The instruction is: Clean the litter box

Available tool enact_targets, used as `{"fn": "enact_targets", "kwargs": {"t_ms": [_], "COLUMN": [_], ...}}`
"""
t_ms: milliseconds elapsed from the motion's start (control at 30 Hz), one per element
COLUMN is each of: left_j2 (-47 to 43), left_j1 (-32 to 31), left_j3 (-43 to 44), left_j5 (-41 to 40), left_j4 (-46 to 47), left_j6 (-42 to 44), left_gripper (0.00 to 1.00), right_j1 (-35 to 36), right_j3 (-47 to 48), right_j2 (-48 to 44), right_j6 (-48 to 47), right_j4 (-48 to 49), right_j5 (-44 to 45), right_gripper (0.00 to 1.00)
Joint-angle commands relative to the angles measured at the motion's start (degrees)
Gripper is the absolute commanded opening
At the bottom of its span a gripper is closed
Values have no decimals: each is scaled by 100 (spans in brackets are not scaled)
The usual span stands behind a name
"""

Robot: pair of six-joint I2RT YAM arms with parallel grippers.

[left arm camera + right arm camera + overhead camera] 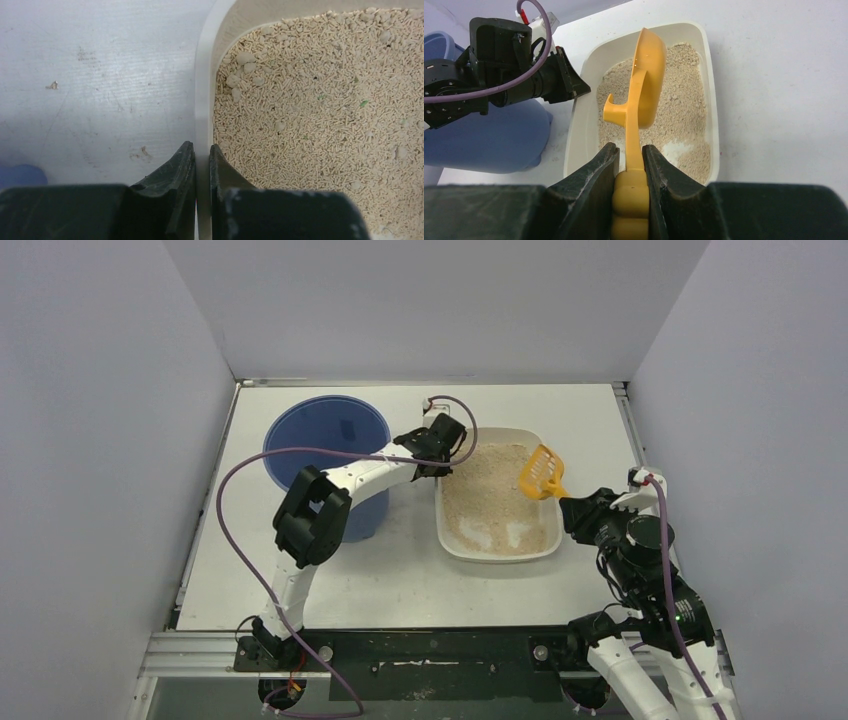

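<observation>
The litter box point(497, 556) lies flat on the surface point(330, 575), and the blue bucket point(325, 440) stands just beside its left wall. The left end effector point(201, 150) pinches the left rim of the box point(202, 100). The right end effector point(629, 150) is pressed on the handle of the orange scoop point(649, 75), whose bowl hangs over the litter.

I judge that the left grip should only steady the box. The scoop should enter shallow under the pale lumps point(240, 70) near a left-hand corner, so that loose granules fall through.

I can tell that the scoop carries nothing, because its slots show clear in the top view. In the top view the arm hides the pinched rim.
</observation>
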Motion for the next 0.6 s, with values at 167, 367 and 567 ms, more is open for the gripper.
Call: {"fn": "enact_targets", "kwargs": {"t_ms": [167,367,567], "left_j2": [-998,-1437,-1417], "left_j1": [-427,-973,-1278], "left_j3": [-959,-1840,-2092], "left_j5": [34,-230,-162], "left_j4": [579,1104,1231], "left_j6": [-630,-1598,-1902], "left_gripper": [0,0,8], "right_j1": [-13,-15,-12], "right_j3": [-243,-354,-330], "right_j2": [-124,-257,-315], "right_j6": [413,485,409], "right_j4": [-11,-226,-397], "right_j5": [-438,-480,-397], "right_gripper": [0,0,0]}}
